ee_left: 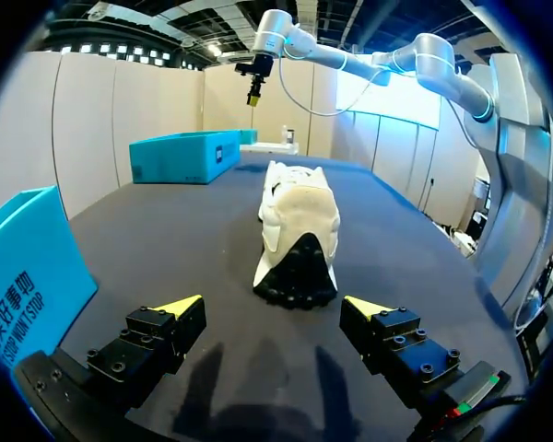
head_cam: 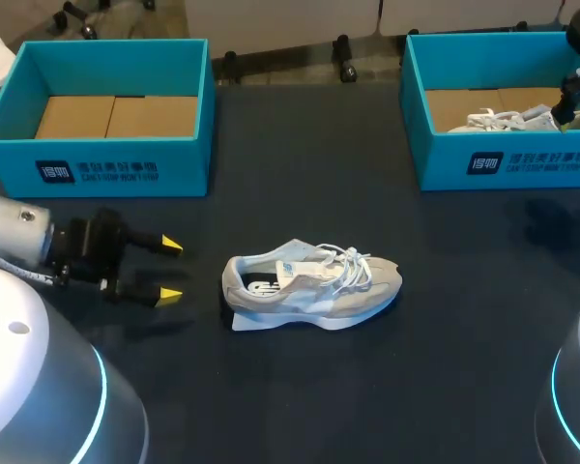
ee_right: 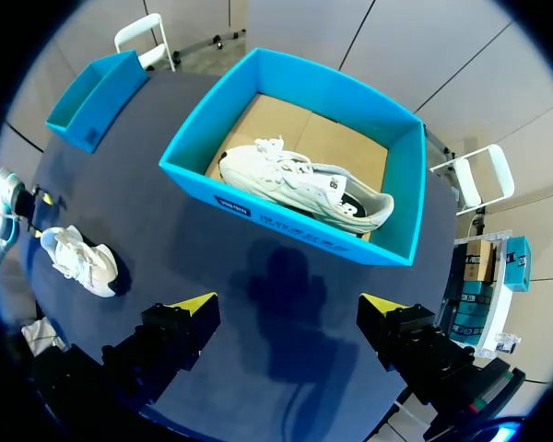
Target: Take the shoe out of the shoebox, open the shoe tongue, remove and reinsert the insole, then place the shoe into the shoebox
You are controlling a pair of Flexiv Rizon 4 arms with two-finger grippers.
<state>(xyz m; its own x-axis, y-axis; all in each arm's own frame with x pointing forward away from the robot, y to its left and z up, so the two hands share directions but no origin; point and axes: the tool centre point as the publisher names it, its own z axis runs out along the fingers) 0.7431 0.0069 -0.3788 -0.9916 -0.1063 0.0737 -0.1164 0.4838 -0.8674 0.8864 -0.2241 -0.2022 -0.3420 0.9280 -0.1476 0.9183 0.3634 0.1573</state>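
The dark table (head_cam: 300,174) carries an empty teal cardboard shoebox (head_cam: 116,159) at its far left corner. A second teal cardboard shoebox (head_cam: 522,164) at the far right corner holds a white lace-up sneaker (head_cam: 507,120). A pale grey-and-white sneaker (head_cam: 314,285) lies near the table's middle, toe toward the right edge. The left gripper (head_cam: 171,269), near the left edge, points spread fingers at its heel without touching it. The right gripper (ee_right: 288,304) hangs over the second shoebox, fingers wide apart.
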